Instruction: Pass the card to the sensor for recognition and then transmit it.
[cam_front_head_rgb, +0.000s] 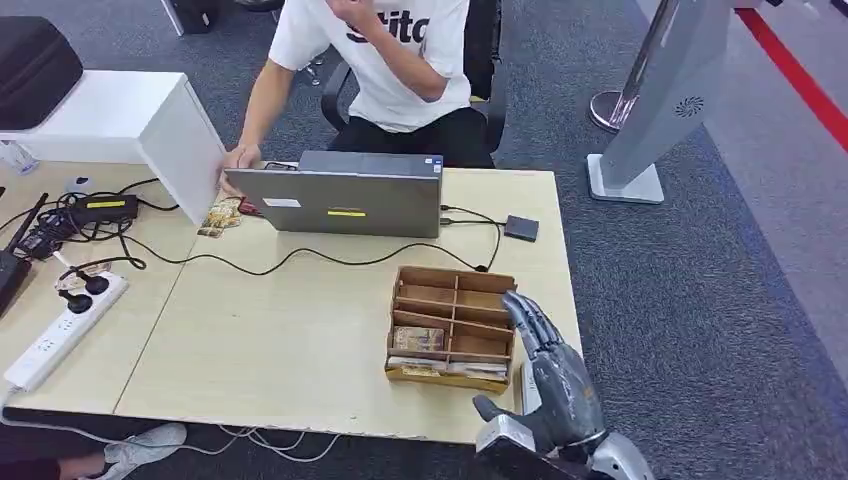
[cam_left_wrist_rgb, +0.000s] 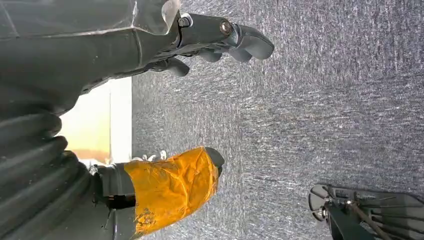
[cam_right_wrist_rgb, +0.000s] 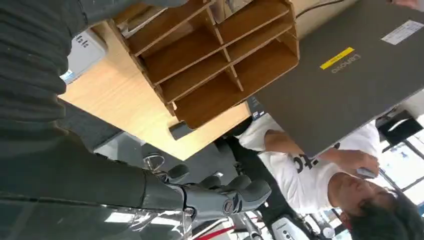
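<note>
Wooden organizer (cam_front_head_rgb: 452, 325) edge behind empty right hand (cam_front_head_rgb: 548, 385), fingers apart; cards (cam_front_head_rgb: 418, 338) indistinct.

An office: grey carpet floor (cam_front_head_rgb: 700, 300), a light wooden desk (cam_front_head_rgb: 280, 330) holding a laptop (cam_front_head_rgb: 335, 200), power strip (cam_front_head_rgb: 65, 330) and cables, and a seated person (cam_front_head_rgb: 390, 60) on an office chair.

A grey laptop (cam_front_head_rgb: 345, 193) stands open at the far edge of the light wooden desk (cam_front_head_rgb: 270, 340), its lid back facing near. A person in a white T-shirt (cam_front_head_rgb: 385, 55) sits behind it on a dark chair. A black cable (cam_front_head_rgb: 300, 255) runs across the desk. At the left lie a white power strip (cam_front_head_rgb: 65, 330) and a black adapter (cam_front_head_rgb: 100, 208). A grey stand (cam_front_head_rgb: 655, 110) rises from the grey carpet (cam_front_head_rgb: 720, 300) at the far right.
</note>
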